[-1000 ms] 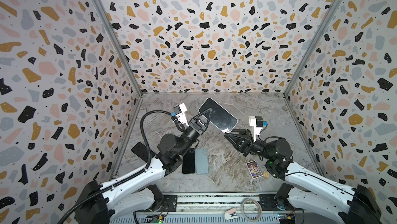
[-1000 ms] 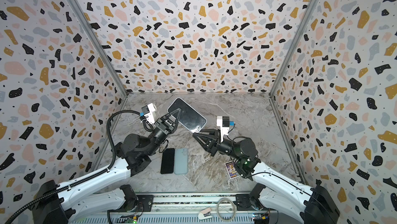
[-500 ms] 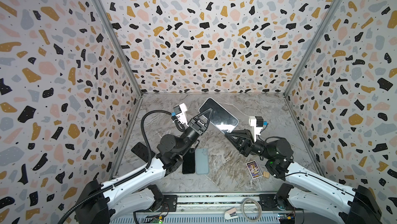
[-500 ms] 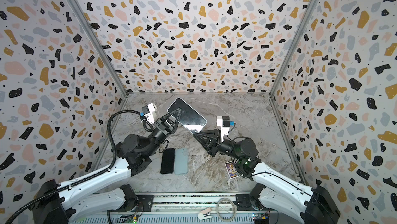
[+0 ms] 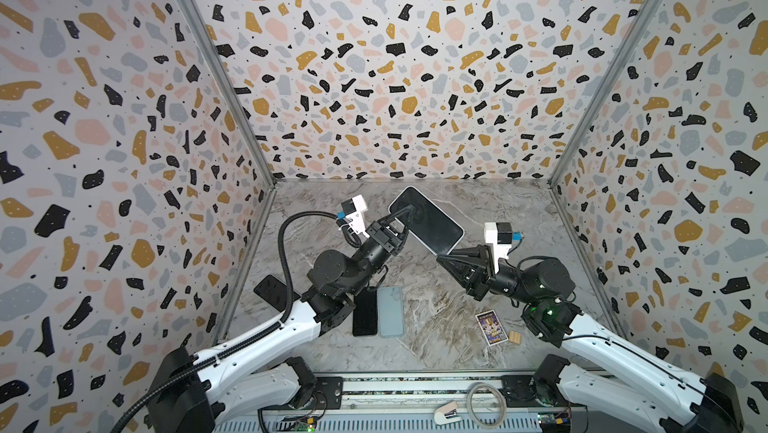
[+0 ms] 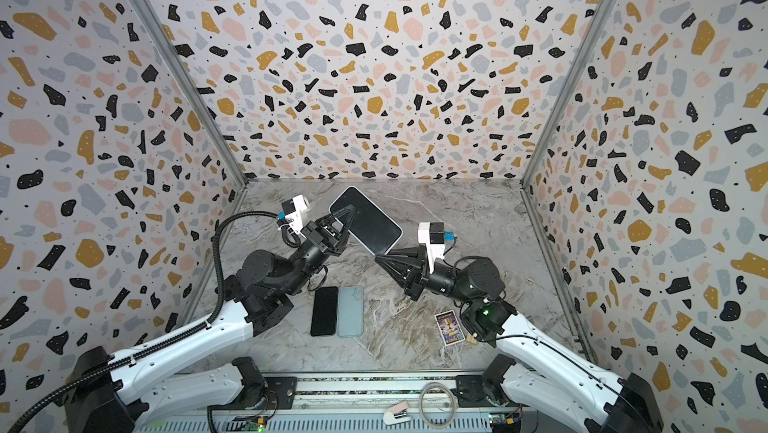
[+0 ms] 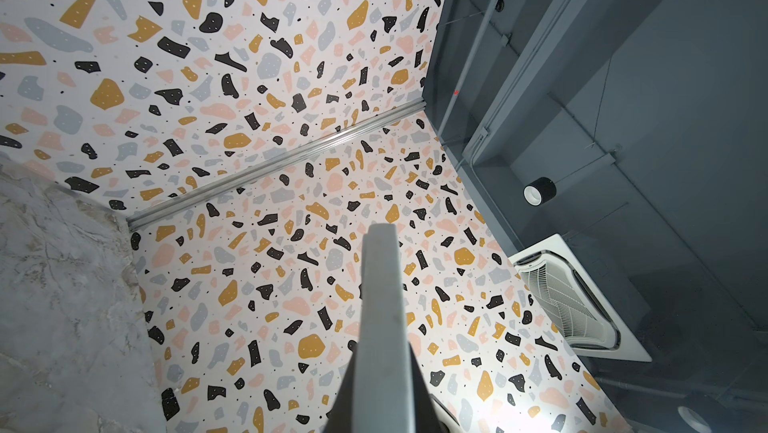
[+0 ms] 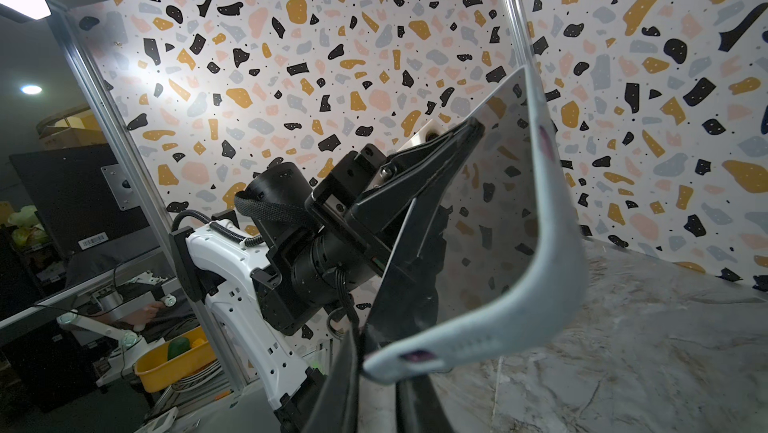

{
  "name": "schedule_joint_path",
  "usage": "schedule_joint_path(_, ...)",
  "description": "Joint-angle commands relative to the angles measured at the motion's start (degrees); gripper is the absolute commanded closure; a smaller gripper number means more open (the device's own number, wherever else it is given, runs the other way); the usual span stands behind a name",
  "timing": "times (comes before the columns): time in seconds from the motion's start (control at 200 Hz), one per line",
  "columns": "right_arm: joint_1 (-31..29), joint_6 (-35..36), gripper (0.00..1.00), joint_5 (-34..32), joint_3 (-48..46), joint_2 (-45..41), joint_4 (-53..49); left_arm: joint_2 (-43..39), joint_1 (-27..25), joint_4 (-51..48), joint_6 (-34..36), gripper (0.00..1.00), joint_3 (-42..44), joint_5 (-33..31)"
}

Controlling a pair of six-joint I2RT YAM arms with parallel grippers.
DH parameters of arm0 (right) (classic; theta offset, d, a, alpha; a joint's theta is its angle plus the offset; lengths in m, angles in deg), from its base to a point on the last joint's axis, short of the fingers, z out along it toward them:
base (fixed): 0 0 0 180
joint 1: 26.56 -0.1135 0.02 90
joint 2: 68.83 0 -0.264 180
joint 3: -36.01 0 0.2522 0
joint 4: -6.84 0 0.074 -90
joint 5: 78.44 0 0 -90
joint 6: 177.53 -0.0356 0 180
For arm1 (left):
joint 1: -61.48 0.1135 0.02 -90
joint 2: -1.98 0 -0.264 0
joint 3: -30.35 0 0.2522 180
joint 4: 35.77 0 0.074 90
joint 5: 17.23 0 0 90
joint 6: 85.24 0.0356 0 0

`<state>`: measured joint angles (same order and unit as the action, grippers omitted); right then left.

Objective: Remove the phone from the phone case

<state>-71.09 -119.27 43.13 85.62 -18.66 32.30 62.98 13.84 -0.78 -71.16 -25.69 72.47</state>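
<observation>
The left gripper (image 5: 407,211) is clamped across one long edge of the phone (image 5: 430,221), a finger flat on its dark screen, holding it tilted in the air above the marble tabletop (image 5: 498,210). The right gripper (image 5: 441,258) has its fingers pressed together on the white phone case (image 8: 552,285) at the low corner.

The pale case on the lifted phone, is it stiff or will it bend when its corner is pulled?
Probably bends a little: the case rim looks thin and matte where the right gripper pinches its corner. Likely grippy, unlike the glossy phone screen that mirrors the wall.
</observation>
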Motion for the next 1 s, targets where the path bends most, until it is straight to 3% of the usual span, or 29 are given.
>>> schedule_joint_path(0.0, 1.1, 8.0, 0.94, 1.8, 1.5, 0.0, -6.4, 0.7, -0.3, -1.6, -1.8, 1.0, -2.5, 2.2)
schedule_joint_path(0.165, 2.0, 10.8, 0.94, 3.3, 2.1, -0.2, -8.4, 1.5, -0.3, -1.3, -3.8, 1.0, -3.1, 4.1)
schedule_joint_path(0.576, 2.5, 19.9, 0.95, -0.3, 8.1, 1.6, -19.6, 2.5, -0.4, -5.3, -4.0, 1.0, -5.2, 7.5)
schedule_joint_path(0.896, 6.3, 14.7, 0.95, 0.6, 6.2, 1.7, -16.2, 3.2, -0.3, -5.1, -3.5, 1.0, -5.0, 10.2)
schedule_joint_path(0.996, 6.9, 12.5, 0.84, 0.4, 5.5, 0.7, -17.2, 3.3, 0.1, -4.8, -3.1, 1.0, -4.9, 11.5)
